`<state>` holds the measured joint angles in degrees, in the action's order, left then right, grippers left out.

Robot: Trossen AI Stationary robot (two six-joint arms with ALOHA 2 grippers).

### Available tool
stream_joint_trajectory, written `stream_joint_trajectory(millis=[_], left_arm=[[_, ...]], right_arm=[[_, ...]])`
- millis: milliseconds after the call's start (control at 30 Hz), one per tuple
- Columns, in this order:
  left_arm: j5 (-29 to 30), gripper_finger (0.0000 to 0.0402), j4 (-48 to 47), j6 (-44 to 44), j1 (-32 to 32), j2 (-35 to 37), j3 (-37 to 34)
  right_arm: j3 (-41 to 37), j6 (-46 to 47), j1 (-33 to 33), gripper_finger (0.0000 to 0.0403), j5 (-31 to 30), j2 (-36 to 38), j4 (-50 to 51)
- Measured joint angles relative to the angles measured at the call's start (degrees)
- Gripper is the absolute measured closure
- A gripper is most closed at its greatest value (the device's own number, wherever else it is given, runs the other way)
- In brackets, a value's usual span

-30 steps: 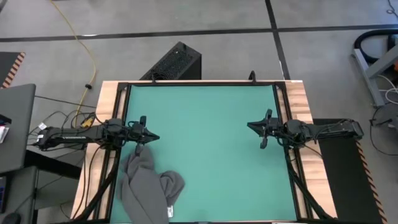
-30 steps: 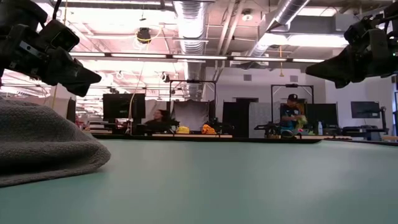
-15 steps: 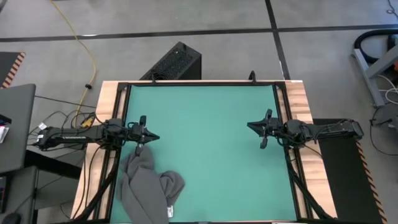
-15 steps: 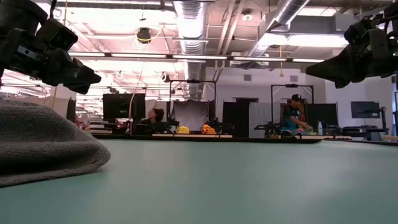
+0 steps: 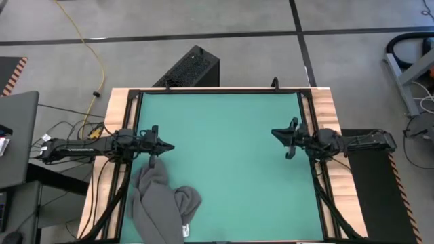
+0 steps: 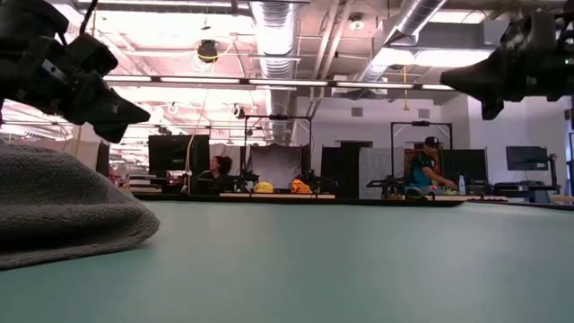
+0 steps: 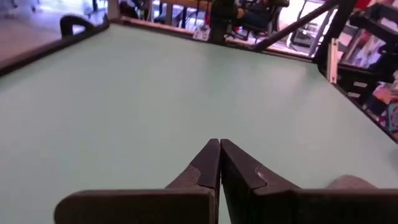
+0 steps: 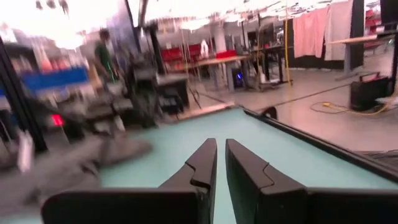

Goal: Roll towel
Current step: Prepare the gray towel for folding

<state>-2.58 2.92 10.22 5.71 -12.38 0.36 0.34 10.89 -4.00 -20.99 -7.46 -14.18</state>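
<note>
The dark grey towel [image 5: 161, 202] lies bunched on the green tabletop near the front left corner, its small white label [image 5: 184, 232] at the near edge. It also shows in the low view [image 6: 63, 206] and blurred in the right wrist view [image 8: 74, 163]. My left gripper [image 5: 169, 147] hovers shut just beyond the towel's far end, above the table; its own wrist view shows the fingertips together [image 7: 219, 148]. My right gripper [image 5: 273, 133] hovers slightly open near the table's right edge, far from the towel [image 8: 221, 149].
A black frame [image 5: 135, 102] runs along the table's sides. The green tabletop [image 5: 224, 156] stretches between the two grippers. People and workbenches show in the room beyond the far edge [image 6: 426, 170].
My right gripper has risen a little and shifted slightly toward the table's far edge. The towel has stayed where it was.
</note>
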Motion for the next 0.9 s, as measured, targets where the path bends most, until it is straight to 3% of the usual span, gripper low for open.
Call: stream_joint_trajectory(millis=[267,333,467,567,667,900], left_arm=[[2.4,0.0401,3.4,7.1,0.0,0.0,0.2],[-1.4,0.0401,3.1,7.0,-0.2,0.1,1.0],[-15.7,0.0386,3.6,5.6,-2.7,0.0,5.1],[-17.8,0.0363,4.4,8.9,-6.4,0.0,8.9],[-16.6,0.0340,4.1,9.2,-11.0,-0.1,12.1],[-5.6,0.0296,-3.4,9.4,-20.9,-4.7,16.9]], right_arm=[[0.0,2.5,0.0,0.0342,0.0,0.0,-2.2],[0.3,2.8,-0.2,0.0342,0.7,-0.1,-2.4],[2.2,1.2,-2.2,0.0342,2.8,-1.8,-2.6],[3.8,-1.8,-4.3,0.0341,2.8,-4.1,-2.7],[5.0,-3.4,-5.8,0.0334,2.8,-7.0,-2.5],[6.0,-3.8,-8.0,0.0284,1.6,-13.9,-3.7]])
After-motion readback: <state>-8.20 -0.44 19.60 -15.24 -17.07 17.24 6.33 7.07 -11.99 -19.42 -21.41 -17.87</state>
